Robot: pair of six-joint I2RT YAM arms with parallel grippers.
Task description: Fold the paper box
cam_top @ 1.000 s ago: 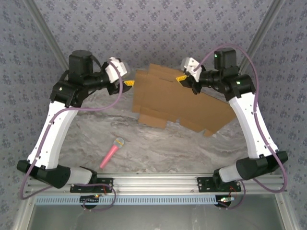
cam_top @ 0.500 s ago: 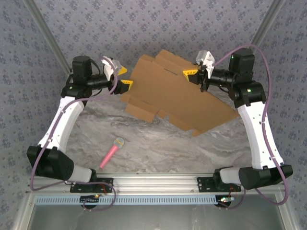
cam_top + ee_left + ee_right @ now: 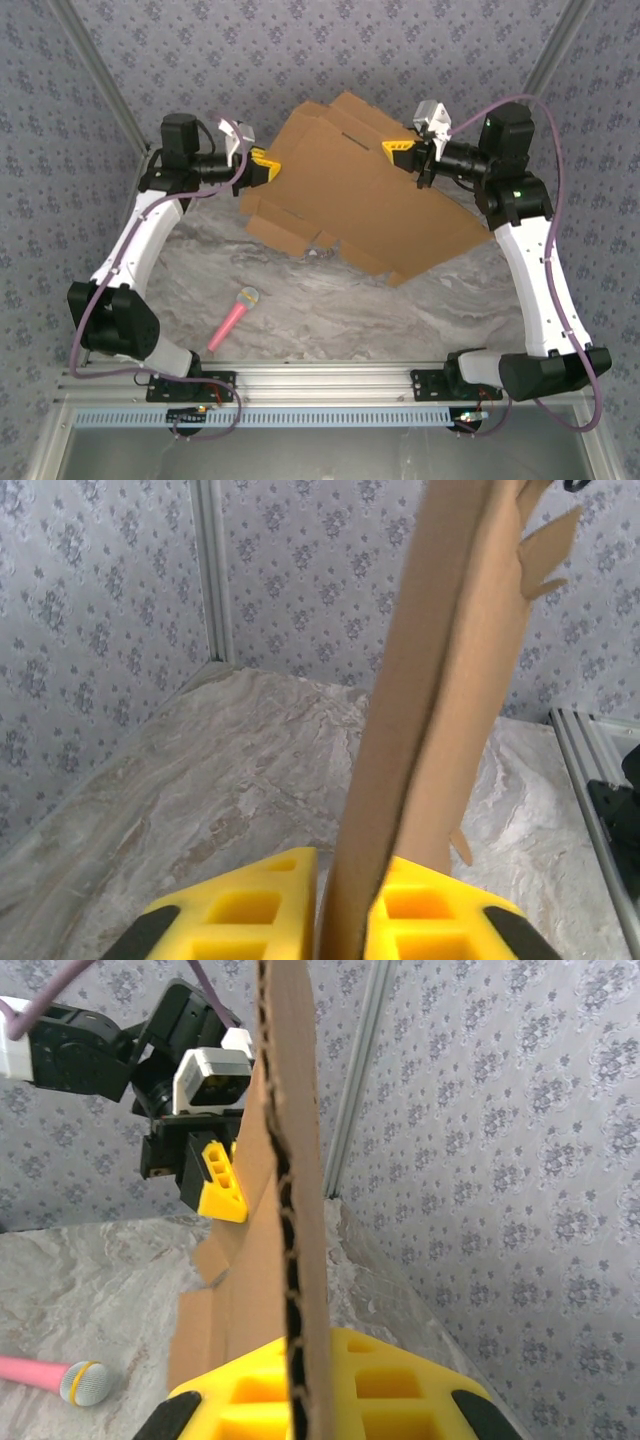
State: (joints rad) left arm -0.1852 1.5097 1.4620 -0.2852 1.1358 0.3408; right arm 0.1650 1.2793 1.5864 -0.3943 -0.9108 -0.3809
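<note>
While the grey marbled table (image 3: 300,290) sits between floral-papered walls (image 3: 330,50), both arms rise from their bases and bend inward. The left gripper (image 3: 264,166) and right gripper (image 3: 398,152) each pinch an edge of the box (image 3: 350,190), held up over the far half.

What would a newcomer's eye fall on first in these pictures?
The paper box, a flat brown sheet, is held up over the far side of the table, clamped between the left gripper and the right gripper. A pink microphone lies on the table nearer the arm bases.
</note>
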